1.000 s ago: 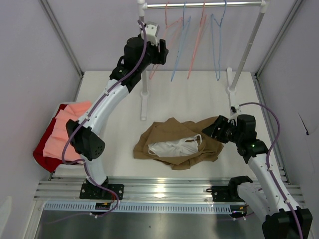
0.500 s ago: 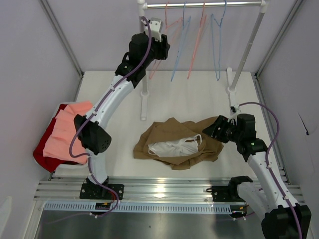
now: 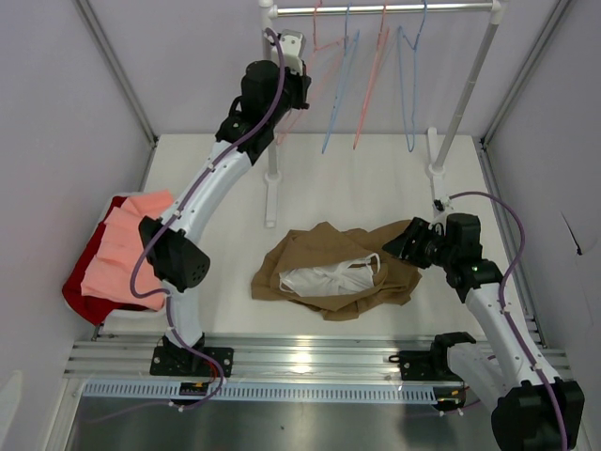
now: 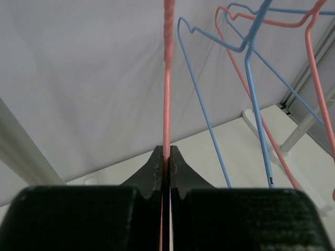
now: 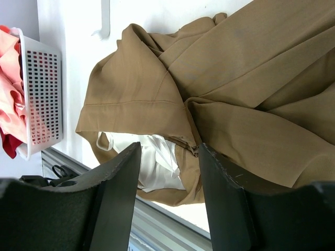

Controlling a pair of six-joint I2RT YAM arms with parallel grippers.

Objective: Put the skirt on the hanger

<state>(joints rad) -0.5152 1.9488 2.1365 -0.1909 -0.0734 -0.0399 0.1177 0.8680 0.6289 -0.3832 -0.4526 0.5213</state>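
The tan-brown cloth skirt point(image 3: 333, 268) lies crumpled on the white bench point(image 3: 376, 178), near its front edge, with its white inner lining point(image 3: 329, 279) turned out in the middle. It looks light, limp and apt to slide. A pinch in the heap would likely lift only a bunch of folds, so the firmer stitched edge beside the lining seems the best hold, though I cannot be sure from here which fold is the waistband. The right gripper point(image 5: 170, 151) hovers over the skirt's right side, jaws spread with nothing between them. At the back, well apart from the skirt, the thin pale-pink wire hanger point(image 4: 167, 104) hangs on the metal rail point(image 3: 394, 8). The left gripper point(image 4: 166, 157) has its jaws pressed together, pinching the hanger's wire. That wire is stiff but thin and smooth, so it could twist in the grip. Thin blue hangers point(image 4: 209, 120) hang just beside it.
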